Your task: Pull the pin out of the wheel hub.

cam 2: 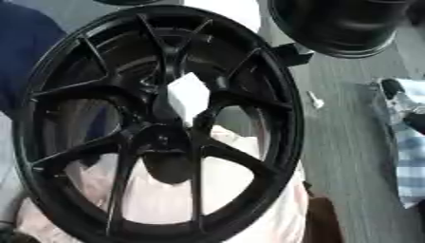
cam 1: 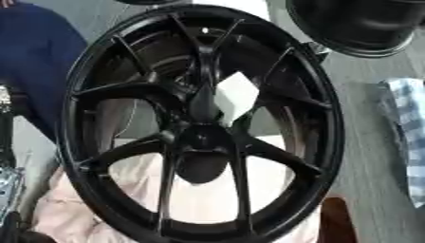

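Black spoked wheel hub (cam 1: pixel 203 128) standing tilted, filling the view, white angular piece (cam 1: pixel 235 97) on its spokes just above the centre, pink cloth (cam 1: pixel 199 199) beneath it, second black wheel (cam 1: pixel 357 23) beyond its upper right, checked cloth (cam 1: pixel 407 128) to its right, small white object (cam 2: pixel 315 99) on the floor beside its right rim, right hand (cam 2: pixel 404 107) partly visible by the checked cloth, grip cannot be told.

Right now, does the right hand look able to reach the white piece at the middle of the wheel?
Probably yes. The white piece sits uncovered on the front of the wheel, by the hub. What seems to be the right hand shows at the right edge, clear of the rim, with nothing between.
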You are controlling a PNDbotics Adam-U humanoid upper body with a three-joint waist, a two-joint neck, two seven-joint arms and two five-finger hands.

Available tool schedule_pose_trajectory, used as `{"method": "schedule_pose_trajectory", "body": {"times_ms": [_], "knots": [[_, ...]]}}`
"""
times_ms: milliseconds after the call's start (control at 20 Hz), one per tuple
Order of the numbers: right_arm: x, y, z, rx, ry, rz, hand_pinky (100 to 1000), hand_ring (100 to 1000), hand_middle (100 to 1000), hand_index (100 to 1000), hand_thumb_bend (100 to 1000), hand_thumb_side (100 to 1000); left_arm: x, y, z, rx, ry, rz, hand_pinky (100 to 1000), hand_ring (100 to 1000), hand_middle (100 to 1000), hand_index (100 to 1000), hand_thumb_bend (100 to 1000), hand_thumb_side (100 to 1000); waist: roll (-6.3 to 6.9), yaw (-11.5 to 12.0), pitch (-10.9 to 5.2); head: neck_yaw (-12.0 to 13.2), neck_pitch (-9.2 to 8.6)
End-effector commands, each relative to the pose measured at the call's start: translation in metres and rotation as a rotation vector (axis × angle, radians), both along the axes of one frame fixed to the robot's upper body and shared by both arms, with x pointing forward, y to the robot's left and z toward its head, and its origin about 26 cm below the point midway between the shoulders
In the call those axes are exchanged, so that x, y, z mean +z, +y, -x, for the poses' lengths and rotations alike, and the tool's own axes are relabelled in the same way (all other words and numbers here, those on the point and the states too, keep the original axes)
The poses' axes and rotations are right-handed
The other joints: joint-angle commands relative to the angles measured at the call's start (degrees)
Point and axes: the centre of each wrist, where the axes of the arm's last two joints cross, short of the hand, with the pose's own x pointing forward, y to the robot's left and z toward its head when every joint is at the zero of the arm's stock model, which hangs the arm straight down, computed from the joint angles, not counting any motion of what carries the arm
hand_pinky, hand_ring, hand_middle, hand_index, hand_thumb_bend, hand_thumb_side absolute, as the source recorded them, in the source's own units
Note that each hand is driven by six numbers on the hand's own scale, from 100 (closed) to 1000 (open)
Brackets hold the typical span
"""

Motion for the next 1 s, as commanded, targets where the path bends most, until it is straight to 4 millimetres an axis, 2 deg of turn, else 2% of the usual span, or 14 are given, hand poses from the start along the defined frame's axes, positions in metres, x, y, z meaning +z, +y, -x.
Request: {"method": "schedule_pose_trajectory", "body": {"times_ms": [50, 100, 150, 400, 550, 600, 650, 850, 1000], "knots": [[0.028, 0.005, 0.006, 0.049, -0.029, 0.209, 845, 830, 708, 799, 605, 151, 0.010, 0.010, 0.001, 0.013, -0.018, -0.039, 595, 652, 592, 706, 100, 764, -0.11, -0.1, -1.54, -0.7, 0.21], [0.031, 0.006, 0.006, 0.066, -0.027, 0.259, 858, 832, 715, 804, 601, 199, 0.010, 0.011, 0.001, 0.014, -0.017, -0.043, 595, 652, 592, 706, 100, 764, -0.31, -0.1, -1.61, -0.9, 0.13], [0.034, 0.007, 0.005, 0.081, -0.025, 0.305, 871, 835, 724, 809, 606, 166, 0.010, 0.012, 0.001, 0.015, -0.015, -0.046, 595, 652, 592, 706, 100, 764, -0.50, -0.1, -1.69, -1.0, 0.05], [0.056, 0.024, -0.002, 0.144, -0.007, 0.547, 906, 853, 754, 828, 608, 165, 0.008, 0.014, 0.002, 0.015, -0.004, -0.061, 595, 651, 592, 706, 100, 764, -1.16, -0.1, -2.27, -1.8, -1.18], [0.072, 0.036, -0.006, 0.171, 0.000, 0.703, 915, 859, 763, 831, 608, 156, 0.005, 0.013, 0.002, 0.007, 0.008, -0.067, 595, 651, 592, 706, 100, 764, -1.16, 0.3, -2.79, -2.9, -1.61], [0.077, 0.040, -0.007, 0.176, 0.002, 0.754, 916, 860, 762, 831, 553, 182, 0.004, 0.012, 0.002, 0.003, 0.011, -0.068, 595, 652, 592, 706, 100, 769, -1.13, 0.5, -2.93, -3.3, -1.70], [0.083, 0.043, -0.008, 0.176, 0.001, 0.806, 917, 860, 764, 831, 608, 156, 0.003, 0.011, 0.002, -0.001, 0.013, -0.068, 595, 652, 592, 706, 100, 764, -1.07, 0.7, -3.02, -3.7, -1.77], [0.113, 0.051, -0.006, 0.171, -0.025, 0.992, 912, 860, 763, 832, 594, 156, 0.002, 0.006, 0.001, -0.018, 0.015, -0.063, 595, 652, 592, 706, 100, 765, -0.81, 1.6, -3.12, -5.0, -1.97], [0.131, 0.059, -0.005, 0.212, -0.037, 1.050, 911, 864, 766, 832, 590, 146, 0.002, 0.003, 0.000, -0.032, 0.016, -0.063, 595, 652, 593, 706, 100, 765, -0.81, 2.4, -3.13, -6.0, -1.56]]}}
